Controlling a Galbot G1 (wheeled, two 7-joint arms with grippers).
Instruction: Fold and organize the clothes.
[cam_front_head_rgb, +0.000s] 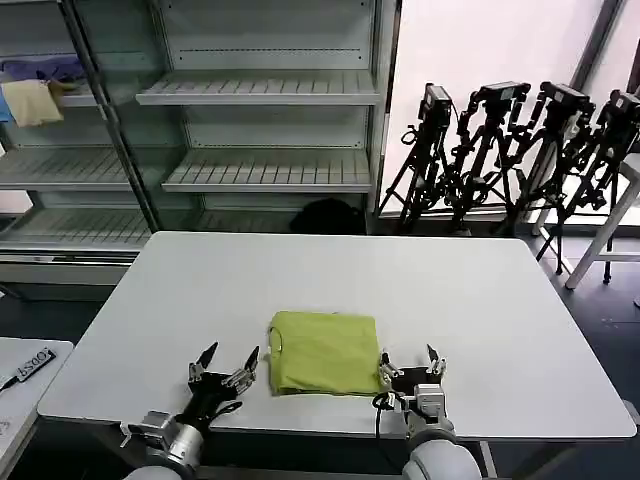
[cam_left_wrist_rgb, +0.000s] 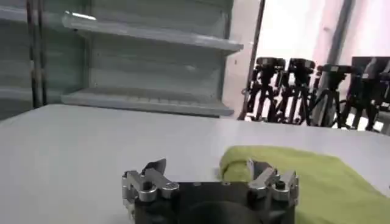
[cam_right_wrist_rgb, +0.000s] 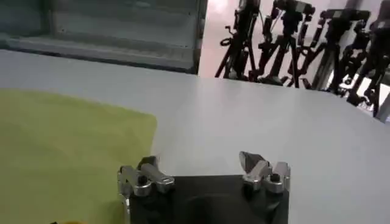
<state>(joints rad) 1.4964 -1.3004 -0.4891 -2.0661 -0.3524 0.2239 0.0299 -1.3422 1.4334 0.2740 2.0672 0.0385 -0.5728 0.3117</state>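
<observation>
The T-shirt (cam_front_head_rgb: 324, 352) lies folded near the front edge of the white table (cam_front_head_rgb: 480, 300), between the two grippers. The left gripper (cam_front_head_rgb: 224, 369) sits just beside its left edge, fingers spread and empty; the right gripper (cam_front_head_rgb: 411, 363) touches its right corner, also spread. The head view shows shelves (cam_front_head_rgb: 265, 90) holding cloths (cam_front_head_rgb: 35, 90). The left wrist view shows the shirt's rounded fold (cam_left_wrist_rgb: 286, 164) by one finger (cam_left_wrist_rgb: 263, 176).

You're in a lab or recording studio: bare white worktop (cam_front_head_rgb: 480, 300), empty metal store shelving (cam_front_head_rgb: 265, 90) behind it, a row of cameras on tripods (cam_front_head_rgb: 500, 150) by the bright window.
</observation>
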